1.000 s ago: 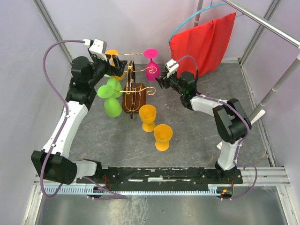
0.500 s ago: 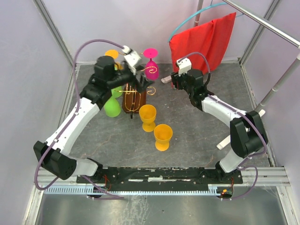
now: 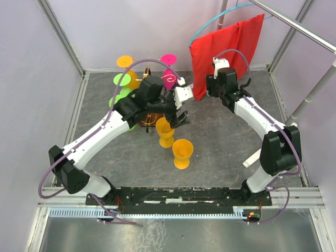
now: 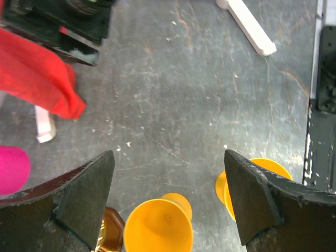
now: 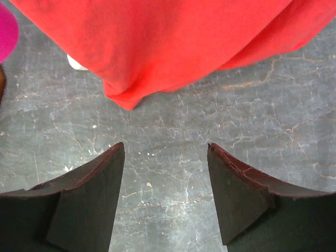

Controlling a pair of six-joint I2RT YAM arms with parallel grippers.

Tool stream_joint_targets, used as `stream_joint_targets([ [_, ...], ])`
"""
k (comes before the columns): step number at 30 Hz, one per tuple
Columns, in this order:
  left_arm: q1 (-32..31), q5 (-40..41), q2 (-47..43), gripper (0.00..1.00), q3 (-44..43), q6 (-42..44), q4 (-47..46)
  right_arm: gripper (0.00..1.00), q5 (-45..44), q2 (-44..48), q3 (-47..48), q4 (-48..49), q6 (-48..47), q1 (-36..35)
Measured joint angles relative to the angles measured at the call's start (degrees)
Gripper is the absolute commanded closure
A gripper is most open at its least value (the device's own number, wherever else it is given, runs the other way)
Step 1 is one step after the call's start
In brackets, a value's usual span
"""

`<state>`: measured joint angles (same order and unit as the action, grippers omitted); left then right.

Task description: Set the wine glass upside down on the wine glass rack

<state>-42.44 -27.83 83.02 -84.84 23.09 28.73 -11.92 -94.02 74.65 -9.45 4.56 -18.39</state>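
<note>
The gold wire rack [image 3: 148, 118] with a brown base [image 4: 113, 227] stands at back centre, largely hidden under my left arm. A pink glass [image 3: 169, 77], an orange one [image 3: 126, 63] and green ones [image 3: 122, 81] hang on it upside down. Two orange wine glasses stand upright on the floor: one beside the rack [image 3: 165, 129] [image 4: 157, 227], one nearer [image 3: 182, 152] [image 4: 272, 168]. My left gripper [image 3: 181, 118] [image 4: 168, 199] is open and empty, above the glass beside the rack. My right gripper [image 3: 206, 88] [image 5: 165, 194] is open and empty, by the red cloth.
A red cloth [image 3: 228, 47] [image 5: 168, 42] hangs from a hoop at the back right, its lower edge just ahead of my right fingers. A white flat piece [image 3: 252, 157] [image 4: 247, 23] lies on the floor at the right. Metal frame posts stand at the corners.
My left arm has swung from the rack's back left, over the rack, to above the orange glass beside it. My right gripper has drawn back from the rack toward the red cloth.
</note>
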Motion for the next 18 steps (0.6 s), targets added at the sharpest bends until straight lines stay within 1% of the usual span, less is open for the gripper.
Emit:
stream_joint_targets([
  [4, -4.1, 3.8, 2.1, 0.09, 0.0, 2.4, 3.6, 0.28, -0.5, 0.0, 0.0, -2.7, 0.3, 0.1],
  [8, -6.5, 7.1, 3.9, 0.1, 0.0, 4.6, 6.6, 0.28, -0.9, 0.0, 0.0, -3.6, 0.4, 0.1],
  [11, -7.6, 9.6, 4.7, 0.1, 0.5, 5.7, 8.2, 0.28, -1.1, 0.0, -0.2, -3.8, 0.4, 0.2],
  [18, -9.1, 12.4, 4.7, 0.11, 3.7, 6.4, 10.5, 0.28, -1.3, 0.0, -0.5, -4.0, 0.3, 0.5],
])
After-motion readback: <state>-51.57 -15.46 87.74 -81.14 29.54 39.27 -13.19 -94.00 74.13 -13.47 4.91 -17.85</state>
